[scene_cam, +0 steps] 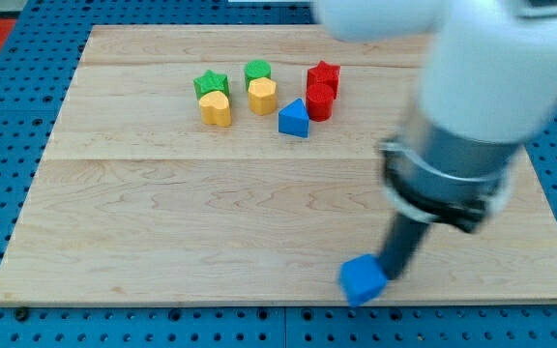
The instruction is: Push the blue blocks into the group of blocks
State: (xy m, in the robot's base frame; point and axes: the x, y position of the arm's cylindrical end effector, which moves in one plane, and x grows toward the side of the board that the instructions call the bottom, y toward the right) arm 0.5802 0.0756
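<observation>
Blue cube (363, 280) sits near the desk's (162, 232) bottom edge, my tip (392, 275) touching its right side; end effector has no jaws; next push up-left toward blue triangular block (294, 119) beside the group

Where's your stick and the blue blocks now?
My tip touching blue cube, board's bottom edge. Blue triangle already with group. Path clear.

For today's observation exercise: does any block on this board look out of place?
Yes: the blue cube sits alone at the board's bottom edge, far from the cluster at the view's top. My tip touches its right side.
</observation>
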